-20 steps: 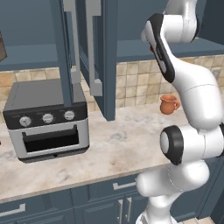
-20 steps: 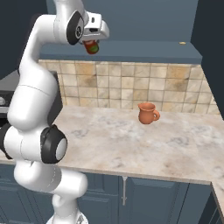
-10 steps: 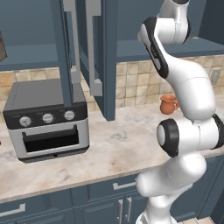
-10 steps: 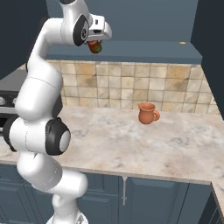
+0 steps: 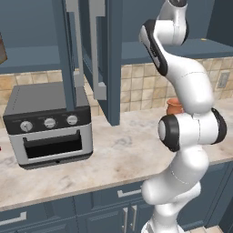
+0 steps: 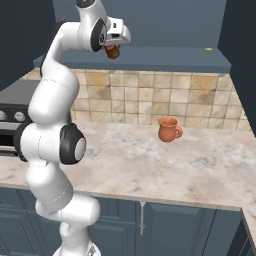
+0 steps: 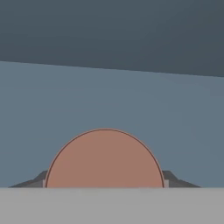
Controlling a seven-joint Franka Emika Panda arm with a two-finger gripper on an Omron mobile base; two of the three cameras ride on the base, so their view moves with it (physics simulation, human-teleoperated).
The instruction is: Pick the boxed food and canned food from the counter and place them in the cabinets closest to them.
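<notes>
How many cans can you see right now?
1. The canned food is held in the gripper, raised in front of the cabinets' blue shelf. Others may be hidden.

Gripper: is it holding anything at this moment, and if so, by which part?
Yes. The gripper holds the small red can by its sides, a finger on each flank, raised in front of the cabinet shelf. The hand view shows the can's round end between the fingertips.

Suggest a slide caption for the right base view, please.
Gripper holds the can up at the cabinet shelf; mug on the counter.
</notes>
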